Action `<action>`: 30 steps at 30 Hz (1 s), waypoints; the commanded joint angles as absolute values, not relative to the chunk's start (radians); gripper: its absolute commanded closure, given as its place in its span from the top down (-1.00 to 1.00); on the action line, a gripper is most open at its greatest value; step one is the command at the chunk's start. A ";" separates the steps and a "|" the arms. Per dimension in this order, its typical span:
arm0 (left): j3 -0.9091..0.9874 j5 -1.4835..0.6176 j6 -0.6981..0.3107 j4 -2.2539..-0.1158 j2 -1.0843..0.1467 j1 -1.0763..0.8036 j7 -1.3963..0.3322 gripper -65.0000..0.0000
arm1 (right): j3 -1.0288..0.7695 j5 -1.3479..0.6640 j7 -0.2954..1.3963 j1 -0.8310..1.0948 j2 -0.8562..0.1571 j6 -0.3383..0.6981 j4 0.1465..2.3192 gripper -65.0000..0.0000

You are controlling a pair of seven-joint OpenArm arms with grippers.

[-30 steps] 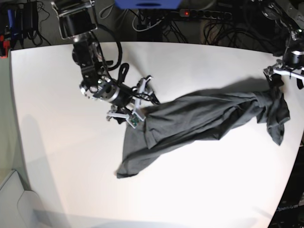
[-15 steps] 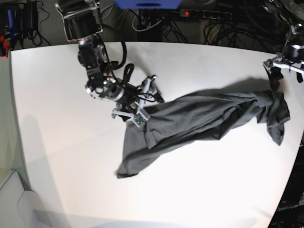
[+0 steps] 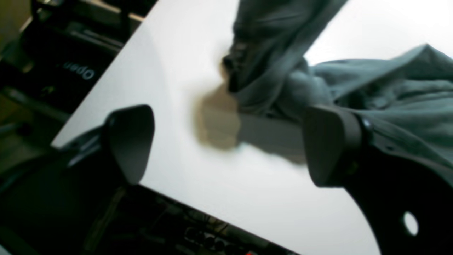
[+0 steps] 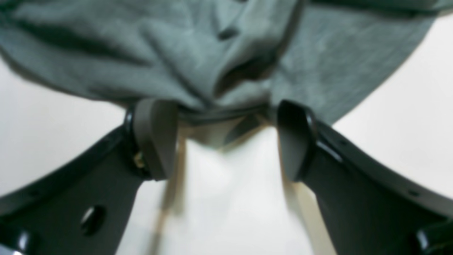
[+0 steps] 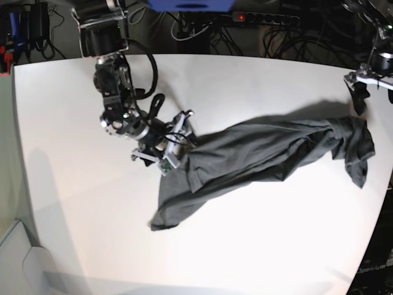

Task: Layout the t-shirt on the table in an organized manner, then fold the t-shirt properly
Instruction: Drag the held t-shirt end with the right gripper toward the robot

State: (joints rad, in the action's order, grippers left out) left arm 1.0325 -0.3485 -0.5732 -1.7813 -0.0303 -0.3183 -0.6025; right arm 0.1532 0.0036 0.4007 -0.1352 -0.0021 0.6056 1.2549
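The dark grey t-shirt (image 5: 264, 150) lies rumpled in a long diagonal band on the white table (image 5: 73, 184), one end bunched at the right edge (image 5: 356, 147). At the band's left end my right gripper (image 5: 177, 146) is low and open. In the right wrist view its fingers (image 4: 155, 138) straddle the cloth's edge (image 4: 219, 63) without closing on it. My left gripper (image 5: 360, 97) hangs open above the bunched right end. In the left wrist view it (image 3: 230, 141) is empty, with the t-shirt (image 3: 371, 92) beyond its fingertips.
The bunched end of the shirt sits close to the table's right edge (image 5: 384, 184). A power strip (image 5: 258, 18) and cables run behind the far edge. A pale grey bin (image 5: 18, 258) stands off the front left corner.
My right gripper has shifted slightly forward and left along the shirt's left end. The left gripper has lifted a little off the bunched right end. The shirt has not moved.
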 commanded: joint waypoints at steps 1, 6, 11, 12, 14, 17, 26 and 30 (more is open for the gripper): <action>1.036 -0.364 -0.575 -1.801 -0.041 -0.321 -0.581 1.00 | 0.153 -0.013 0.377 -0.159 0.012 0.608 1.274 0.36; 1.036 -0.364 -0.575 -1.801 -0.041 -0.325 -0.581 1.00 | 0.153 -0.013 0.377 -0.159 0.039 0.608 1.271 0.34; 1.036 -0.364 -0.575 -1.801 -0.041 -0.325 -0.581 1.00 | 0.154 -0.013 0.375 -0.191 0.061 0.608 1.250 -0.15; 1.036 -0.364 -0.575 -1.801 -0.041 -0.325 -0.581 1.00 | 0.151 -0.013 0.375 -0.200 0.065 0.608 1.231 -0.29; 1.036 -0.364 -0.575 -1.801 -0.041 -0.325 -0.581 1.00 | 0.148 -0.013 0.380 -0.228 0.070 0.608 1.204 -0.59; 1.036 -0.364 -0.575 -1.801 -0.041 -0.326 -0.581 1.00 | 0.147 -0.013 0.387 -0.242 0.067 0.608 1.218 -1.00; 1.038 -0.364 -0.576 -1.877 -0.035 -0.326 -0.582 1.00 | 0.082 -0.013 0.573 -0.186 0.030 0.615 1.747 -1.00; 1.038 -0.364 -0.576 -1.946 -0.015 -0.326 -0.582 1.00 | 0.081 -0.013 0.645 -0.193 0.028 0.615 1.942 -1.00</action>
